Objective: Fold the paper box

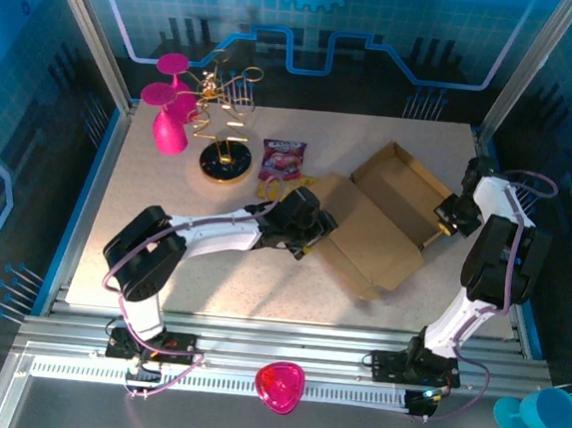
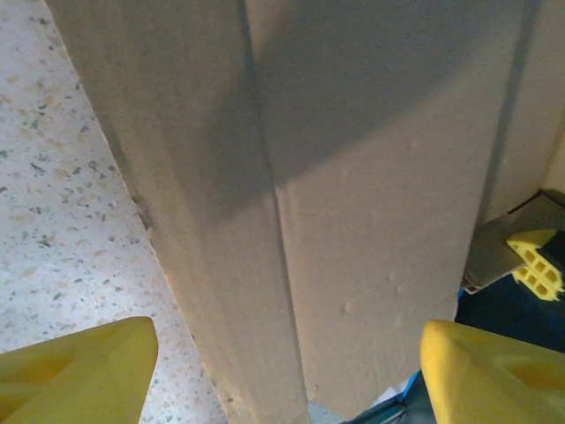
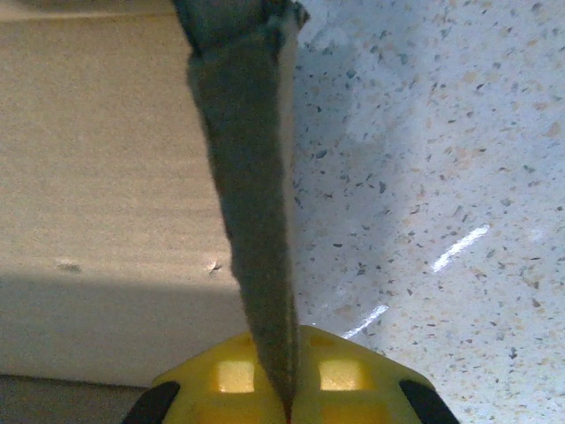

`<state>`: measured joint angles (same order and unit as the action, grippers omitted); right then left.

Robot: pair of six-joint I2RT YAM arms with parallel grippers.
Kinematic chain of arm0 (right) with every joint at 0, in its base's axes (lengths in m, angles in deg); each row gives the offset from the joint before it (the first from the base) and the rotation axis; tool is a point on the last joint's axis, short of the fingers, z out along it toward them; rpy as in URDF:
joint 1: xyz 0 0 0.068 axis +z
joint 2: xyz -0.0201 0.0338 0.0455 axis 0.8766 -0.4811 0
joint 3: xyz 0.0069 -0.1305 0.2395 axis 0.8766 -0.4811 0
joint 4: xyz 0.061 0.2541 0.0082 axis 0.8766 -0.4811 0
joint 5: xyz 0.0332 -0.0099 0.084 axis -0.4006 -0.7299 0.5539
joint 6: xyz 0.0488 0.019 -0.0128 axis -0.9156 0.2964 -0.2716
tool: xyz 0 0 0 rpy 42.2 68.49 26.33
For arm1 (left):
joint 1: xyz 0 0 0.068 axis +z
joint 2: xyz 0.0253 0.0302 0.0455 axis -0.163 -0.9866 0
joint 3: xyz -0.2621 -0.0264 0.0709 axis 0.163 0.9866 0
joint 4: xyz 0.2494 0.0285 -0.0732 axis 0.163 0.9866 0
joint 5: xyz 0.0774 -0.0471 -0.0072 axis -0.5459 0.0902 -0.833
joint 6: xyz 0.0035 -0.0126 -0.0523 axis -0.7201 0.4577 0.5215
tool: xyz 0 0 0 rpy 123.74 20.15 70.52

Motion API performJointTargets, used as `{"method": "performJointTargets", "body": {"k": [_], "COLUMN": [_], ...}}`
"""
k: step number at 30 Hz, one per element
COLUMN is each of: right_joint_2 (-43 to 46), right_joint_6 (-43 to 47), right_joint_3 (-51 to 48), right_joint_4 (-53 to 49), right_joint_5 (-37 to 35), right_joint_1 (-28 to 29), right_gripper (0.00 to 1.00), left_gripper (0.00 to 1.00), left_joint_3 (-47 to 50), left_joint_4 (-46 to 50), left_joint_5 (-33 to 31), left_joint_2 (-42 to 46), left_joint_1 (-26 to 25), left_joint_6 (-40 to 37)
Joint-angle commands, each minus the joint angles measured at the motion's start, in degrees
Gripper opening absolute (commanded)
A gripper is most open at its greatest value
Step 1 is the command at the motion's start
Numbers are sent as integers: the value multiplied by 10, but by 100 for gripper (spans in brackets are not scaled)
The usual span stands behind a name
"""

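The speckled table (image 1: 161, 263) is carrying the paper box (image 1: 374, 240), which is lying half-open right of the table's centre, one broad flap reaching toward my left arm. My left gripper (image 2: 287, 353) is hovering at that flap with its fingers spread wide, cardboard showing between them. My right gripper (image 3: 287, 393) is pinching the box's raised right wall, its pads pressed against it. A pink snack packet (image 1: 283, 159) is lying near the box's far-left corner.
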<state>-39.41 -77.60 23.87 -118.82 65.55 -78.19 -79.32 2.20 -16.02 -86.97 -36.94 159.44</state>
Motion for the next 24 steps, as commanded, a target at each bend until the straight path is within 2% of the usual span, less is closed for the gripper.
{"method": "performJointTargets", "body": {"k": [1, 9, 17, 19, 24], "right_joint_2": [-18, -44, -54, -54, -44], "right_joint_6": [-12, -8, -4, -3, -7], "right_joint_3": [-9, -2, -1, -4, -12], "right_joint_4": [-12, -14, -16, -14, -10], "right_joint_5": [26, 48, 61, 61, 56], "right_joint_1": [-11, -18, -19, -18, -18], "right_gripper": [0, 0, 0, 0, 0], "left_gripper": [78, 78, 71, 63, 33], "left_joint_3": [22, 72, 91, 77, 44], "left_joint_4": [-16, -128, -220, -223, -146], "left_joint_5": [10, -6, -20, -20, -35], "left_joint_2": [-5, -10, -39, -46, -35], "left_joint_1": [-12, -13, -12, -11, -12], "left_joint_6": [5, 9, 4, -5, -22]}}
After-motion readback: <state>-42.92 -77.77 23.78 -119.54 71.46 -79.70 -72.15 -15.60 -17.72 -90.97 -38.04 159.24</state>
